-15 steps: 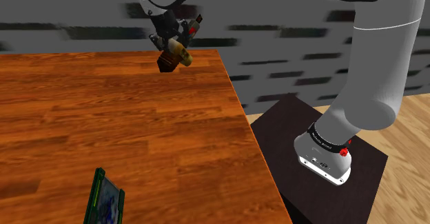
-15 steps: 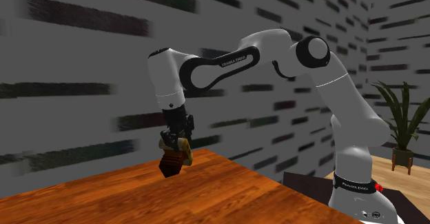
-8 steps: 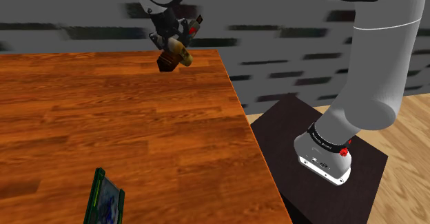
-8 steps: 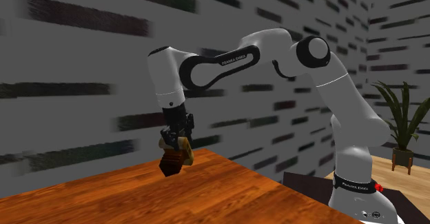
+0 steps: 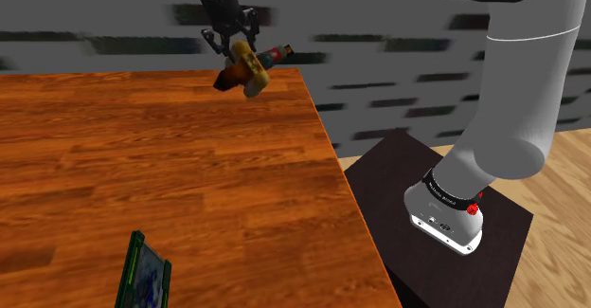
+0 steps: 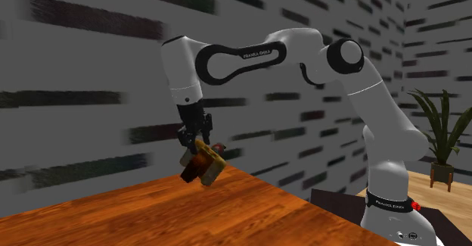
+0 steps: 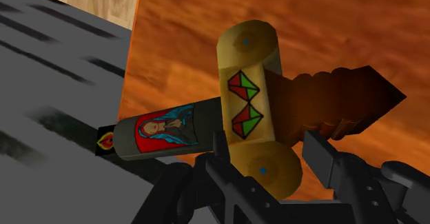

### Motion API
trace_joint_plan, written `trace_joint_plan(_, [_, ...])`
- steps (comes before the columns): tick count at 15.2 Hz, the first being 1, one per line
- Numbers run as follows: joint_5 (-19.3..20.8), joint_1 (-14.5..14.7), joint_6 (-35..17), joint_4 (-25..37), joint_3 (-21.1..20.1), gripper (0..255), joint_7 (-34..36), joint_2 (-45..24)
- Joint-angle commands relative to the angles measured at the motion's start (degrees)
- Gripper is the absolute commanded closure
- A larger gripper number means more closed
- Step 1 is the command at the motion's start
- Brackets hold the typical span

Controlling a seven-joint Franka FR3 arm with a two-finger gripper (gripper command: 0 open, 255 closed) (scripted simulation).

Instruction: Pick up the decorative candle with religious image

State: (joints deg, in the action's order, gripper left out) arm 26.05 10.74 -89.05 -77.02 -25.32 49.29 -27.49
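Aloft, the fingers (image 7: pixel 327 157) clasp the tilted candle (image 7: pixel 165 129).

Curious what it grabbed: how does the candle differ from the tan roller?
The candle is slim and dark, with a painted figure; the roller is thick and tan, with red-green diamonds. The roller sits between the fingers; the candle juts out sideways. Both are cylinders.

Polished wood table (image 5: pixel 142 164), seemingly matt candle (image 7: pixel 165 129)

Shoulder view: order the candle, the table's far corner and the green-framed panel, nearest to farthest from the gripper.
1. Candle, against the yellow cylinder the gripper holds.
2. Table's far corner, just below them.
3. Green-framed panel, at the table's near end.
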Motion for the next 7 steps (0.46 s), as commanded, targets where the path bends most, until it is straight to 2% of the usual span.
trace_joint_plan(1, [-0.09, 0.17, 1.46, 1.36, -0.05, 255, -0.45, 0.25])
trace_joint_plan(7, [-0.05, 0.76, 4.57, 4.80, -0.06, 255, -1.34, 0.10])
